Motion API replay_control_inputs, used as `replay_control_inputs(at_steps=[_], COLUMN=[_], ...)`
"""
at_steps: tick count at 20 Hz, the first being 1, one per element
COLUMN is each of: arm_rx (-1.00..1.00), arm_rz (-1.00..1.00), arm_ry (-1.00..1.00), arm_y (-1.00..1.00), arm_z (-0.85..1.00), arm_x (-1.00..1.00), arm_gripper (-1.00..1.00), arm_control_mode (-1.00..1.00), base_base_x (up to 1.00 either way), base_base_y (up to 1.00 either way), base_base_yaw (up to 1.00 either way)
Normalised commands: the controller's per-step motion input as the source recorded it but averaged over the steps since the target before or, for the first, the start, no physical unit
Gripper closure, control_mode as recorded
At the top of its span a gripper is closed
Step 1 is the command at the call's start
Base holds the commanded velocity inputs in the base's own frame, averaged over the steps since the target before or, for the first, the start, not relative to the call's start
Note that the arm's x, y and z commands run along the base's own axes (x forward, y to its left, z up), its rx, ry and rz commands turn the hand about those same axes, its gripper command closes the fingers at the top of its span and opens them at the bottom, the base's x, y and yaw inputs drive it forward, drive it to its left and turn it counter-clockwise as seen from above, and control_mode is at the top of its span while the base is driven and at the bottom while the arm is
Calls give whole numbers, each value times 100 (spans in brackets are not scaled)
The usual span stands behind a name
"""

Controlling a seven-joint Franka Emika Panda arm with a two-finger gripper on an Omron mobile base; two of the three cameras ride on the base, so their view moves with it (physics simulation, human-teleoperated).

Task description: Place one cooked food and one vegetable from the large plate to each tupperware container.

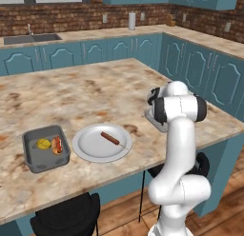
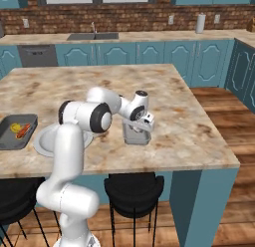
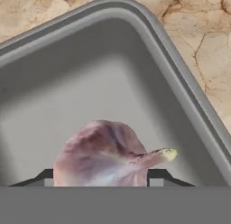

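The pincer (image 3: 103,184) is gripping a pale purple garlic-like bulb (image 3: 106,157) just over the right tray (image 3: 189,90), which is otherwise looking bare. Beyond on the bench (image 1: 71,97), the plate (image 1: 90,149) is keeping one sausage (image 1: 109,138); the left tray (image 1: 29,156) is showing yellow vegetable (image 1: 44,143) and hot dog (image 1: 57,144), seemingly finished

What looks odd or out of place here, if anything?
Nothing is spilled or broken. One oddity: the purplish garlic-like bulb sits between the gripper tips above the right tray, not lying in it. The left tray holds a yellow lump and a hot dog; one sausage remains on the plate.
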Motion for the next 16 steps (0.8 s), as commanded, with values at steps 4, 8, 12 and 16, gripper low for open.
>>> replay_control_inputs(at_steps=[4,8,12,16], arm_rx=[0,0,0,-1], arm_rz=[0,0,0,0], arm_ry=[-4,-1,-4,-12], arm_y=[17,13,18,23], arm_z=[-28,-1,24,58], arm_x=[31,-18,-20,-29], arm_gripper=[-100,-100,-100,-100], arm_control_mode=[-100,-100,-100,-100], base_base_x=[0,0,0,0], base_base_y=[0,0,0,0], base_base_yaw=[0,0,0,0])
